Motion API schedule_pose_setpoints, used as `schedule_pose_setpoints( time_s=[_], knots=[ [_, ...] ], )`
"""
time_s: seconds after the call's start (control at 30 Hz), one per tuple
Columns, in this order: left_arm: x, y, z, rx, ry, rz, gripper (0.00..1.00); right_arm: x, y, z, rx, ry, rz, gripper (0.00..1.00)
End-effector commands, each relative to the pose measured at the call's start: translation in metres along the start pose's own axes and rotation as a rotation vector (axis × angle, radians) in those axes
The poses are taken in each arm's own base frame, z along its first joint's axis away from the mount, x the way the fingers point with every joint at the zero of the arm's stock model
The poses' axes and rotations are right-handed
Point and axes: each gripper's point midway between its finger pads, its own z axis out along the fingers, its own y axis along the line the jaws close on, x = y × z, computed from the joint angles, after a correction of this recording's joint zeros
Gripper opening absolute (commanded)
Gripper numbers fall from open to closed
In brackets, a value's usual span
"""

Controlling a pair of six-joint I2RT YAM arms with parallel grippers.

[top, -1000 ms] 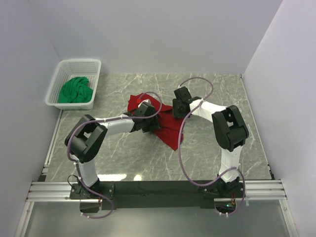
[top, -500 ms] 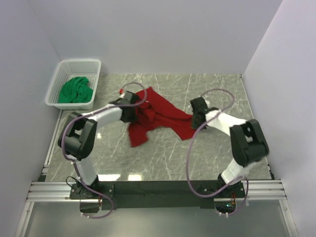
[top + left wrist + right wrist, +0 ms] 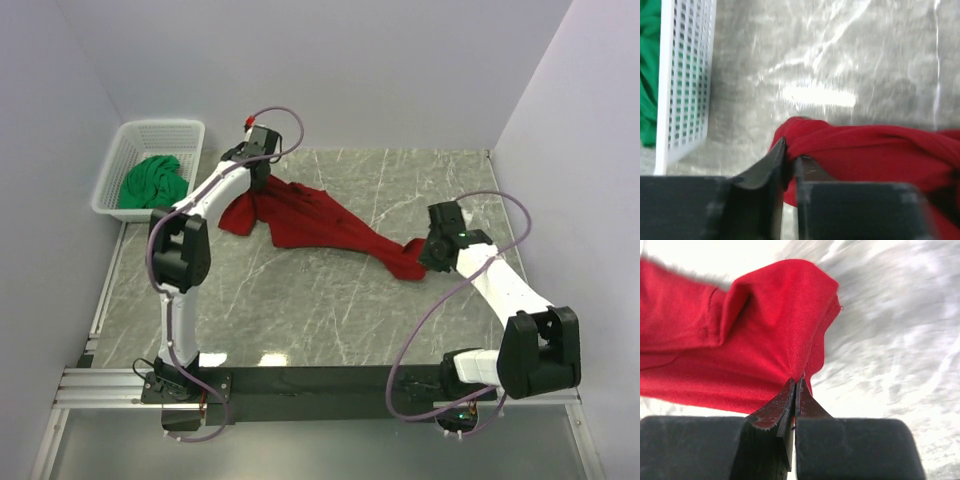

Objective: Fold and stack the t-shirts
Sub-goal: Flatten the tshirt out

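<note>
Red cloth is pinched in both of my hands: I count two t-shirts in all, and the red t-shirt is the only one out on the grey marbled worktop. It is drawn into a long, rumpled band that runs from the back left, near the basket, down to the right of the middle, wider at my left end and narrowing to a twisted tail at my right end. It is not folded. My left hand is closed on a bunched fold at the shirt's left end, with the two dark fingers nearly meeting and red fabric squeezed between them. My right hand is likewise clamped shut on the other end, its fingertips pressed together on a thin edge of the cloth, which fans out above them with one hem turned over. From above I cannot tell whether the middle of the shirt rests flat on the marble or hangs just off it. The green t-shirt sits crumpled in a heap inside the single white lattice basket, which stands at the far left corner against the wall. My left wrist view shows the basket's lattice side just to the left of my grip, apart from the red cloth, with green showing through the holes. The two shirts are well apart and not stacked.
</note>
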Motion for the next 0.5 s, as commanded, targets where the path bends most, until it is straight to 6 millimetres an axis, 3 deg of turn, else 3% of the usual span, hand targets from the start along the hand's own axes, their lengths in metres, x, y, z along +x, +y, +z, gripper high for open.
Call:
schedule_pose_setpoints(
  time_s=[0.0, 0.03, 0.07, 0.13, 0.17, 0.27, 0.37, 0.4, 0.43, 0.47],
  knots=[
    [-0.05, 0.024, 0.0, -0.131, -0.111, 0.053, 0.19, -0.034, -0.032, -0.013, 0.085, -0.1, 0.122, 0.0],
    [-0.057, 0.027, -0.002, -0.15, -0.129, 0.062, 0.28, -0.039, -0.034, -0.014, 0.084, -0.109, 0.137, 0.0],
    [-0.063, 0.029, -0.003, -0.157, -0.145, 0.052, 0.45, -0.041, -0.037, -0.013, 0.09, -0.111, 0.148, 0.0],
    [-0.073, 0.031, -0.008, -0.153, -0.177, -0.003, 0.55, -0.042, -0.039, -0.011, 0.103, -0.104, 0.152, 0.0],
    [-0.074, 0.029, -0.01, -0.131, -0.18, -0.028, 0.65, -0.043, -0.038, -0.01, 0.102, -0.106, 0.155, 0.0],
    [-0.065, 0.027, -0.022, -0.071, -0.177, -0.129, 0.87, -0.043, -0.035, -0.007, 0.085, -0.109, 0.174, 0.0],
    [-0.038, 0.025, -0.036, -0.001, -0.139, -0.222, 0.91, -0.047, -0.027, -0.006, 0.051, -0.109, 0.171, 0.0],
    [-0.008, 0.015, -0.032, 0.051, -0.075, -0.216, 0.91, -0.048, -0.025, -0.005, 0.043, -0.109, 0.167, 0.0],
    [-0.011, 0.015, -0.046, 0.095, -0.1, -0.283, 0.91, -0.051, -0.023, -0.005, 0.034, -0.113, 0.167, 0.0],
    [0.02, 0.012, -0.041, 0.104, -0.044, -0.279, 0.89, -0.051, -0.02, -0.005, 0.022, -0.109, 0.164, 0.0]
  ],
)
